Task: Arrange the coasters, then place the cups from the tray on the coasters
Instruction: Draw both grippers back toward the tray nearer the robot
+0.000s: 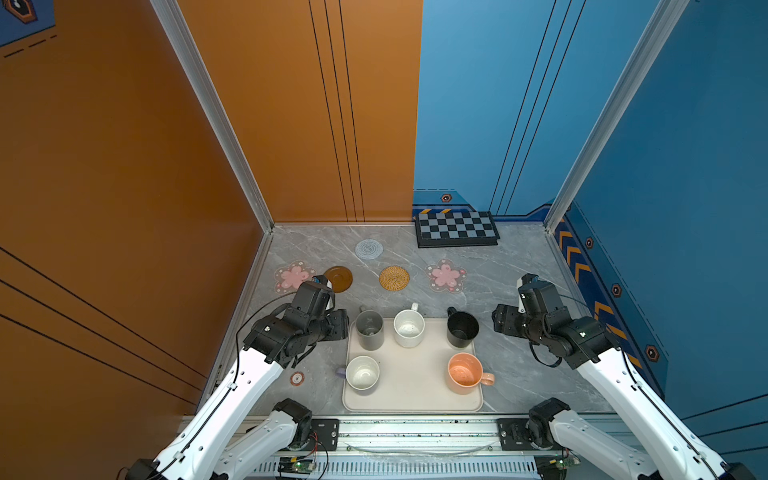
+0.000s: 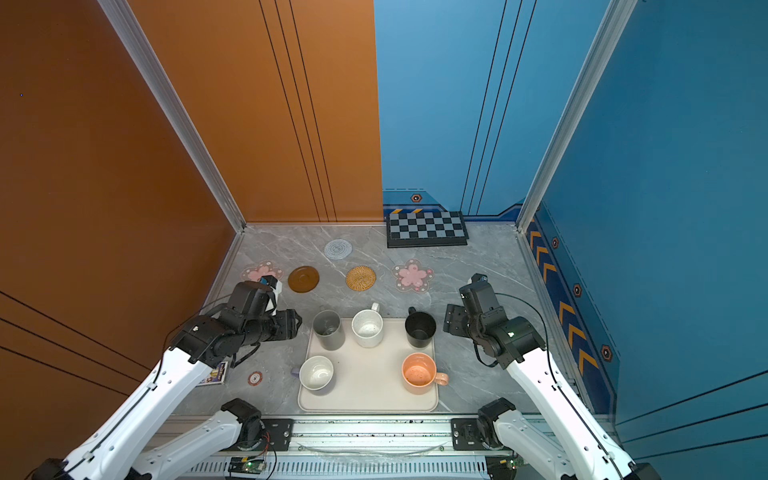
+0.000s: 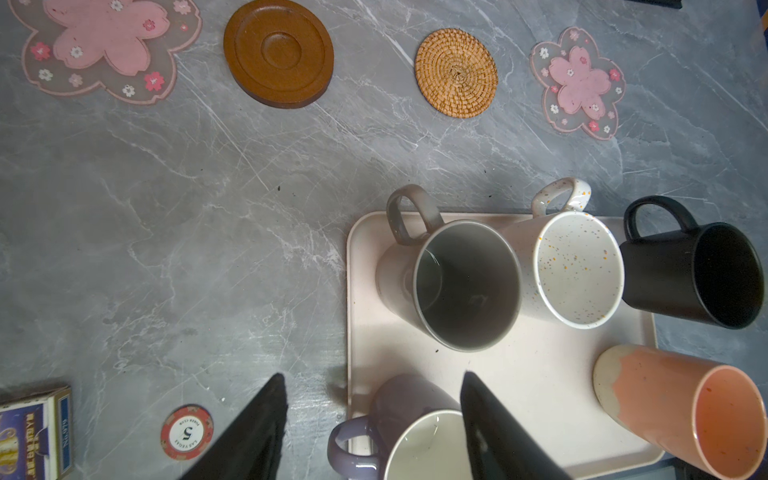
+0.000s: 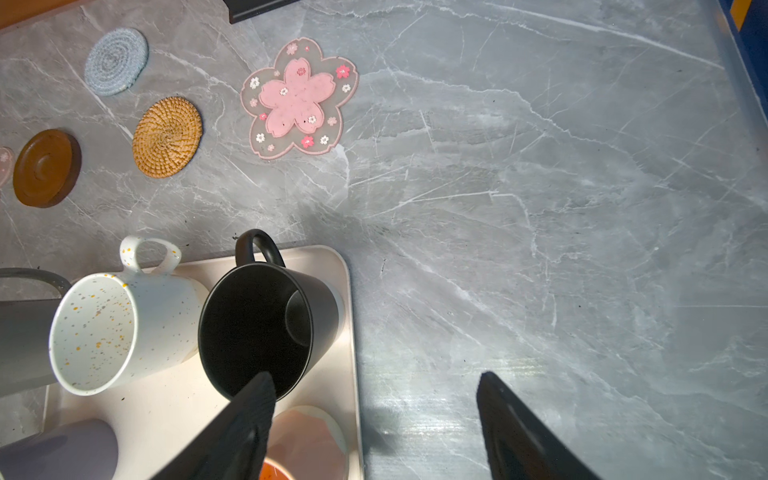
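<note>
Jaws on my left gripper [image 3: 372, 376] are spread, pinching nothing. It hangs just off the tray's [image 3: 540, 374] left edge, beside the grey cup [image 3: 399, 399]. Right gripper [image 4: 376, 374] is likewise spread and empty, just off the tray's right edge beside the black cup [image 4: 266, 324]. My read: both are opened to take a mug wall or handle, one cup per arm.

All five cups are upright on the tray. Grey cup [image 1: 369, 328], speckled white cup [image 1: 409, 328] and black sit along the far edge, handles pointing past it. Lavender is near-left with its handle over the left edge; peach cup [image 1: 464, 373] is near-right with its handle over the right edge. Handles outward probably keeps them reachable.

Beyond the tray's far edge, in a rough row with gaps: pink flower coaster [image 1: 293, 276], brown disc coaster [image 1: 338, 279], rattan coaster [image 1: 394, 277], second pink flower coaster [image 1: 446, 275]. Knitted coaster [image 1: 369, 249] lies farther out, behind the row. Spacing looks enough for one mug each. No coaster carries a cup yet.

Writing: poker chip [image 3: 187, 432] left of the tray reads "5", "LAS VEGAS", "POKER CLUB". Card box [image 3: 33, 432] farther left, print not legible enough to quote. Chequered board [image 1: 456, 229] far beyond the tray, no text.
</note>
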Robot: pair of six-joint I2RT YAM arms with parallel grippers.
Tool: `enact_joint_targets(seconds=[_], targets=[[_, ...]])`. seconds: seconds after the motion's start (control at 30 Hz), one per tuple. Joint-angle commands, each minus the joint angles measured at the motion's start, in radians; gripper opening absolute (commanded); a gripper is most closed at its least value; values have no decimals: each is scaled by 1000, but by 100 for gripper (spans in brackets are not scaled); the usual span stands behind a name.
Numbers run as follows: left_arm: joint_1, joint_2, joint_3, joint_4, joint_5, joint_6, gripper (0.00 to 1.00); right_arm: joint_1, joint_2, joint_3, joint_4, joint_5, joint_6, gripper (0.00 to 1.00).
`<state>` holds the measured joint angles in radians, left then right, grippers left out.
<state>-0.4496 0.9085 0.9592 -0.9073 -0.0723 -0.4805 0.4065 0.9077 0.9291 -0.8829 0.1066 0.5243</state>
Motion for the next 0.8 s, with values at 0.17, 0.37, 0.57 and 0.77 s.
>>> enact_joint_targets(seconds=[0.17, 0.37, 0.57, 0.77], targets=[[-30, 32, 59, -11, -41, -32, 67, 14, 132, 82, 29, 12, -13, 79], [-69, 33, 65, -17, -48, -68, 67, 17, 159, 88, 27, -35, -15, 78], [-131, 27, 65, -60, -75, -83, 66, 34, 93, 44, -84, -83, 27, 78], [-137, 50, 138, -103, -93, -22, 66, 63, -43, 39, -166, -92, 82, 79]])
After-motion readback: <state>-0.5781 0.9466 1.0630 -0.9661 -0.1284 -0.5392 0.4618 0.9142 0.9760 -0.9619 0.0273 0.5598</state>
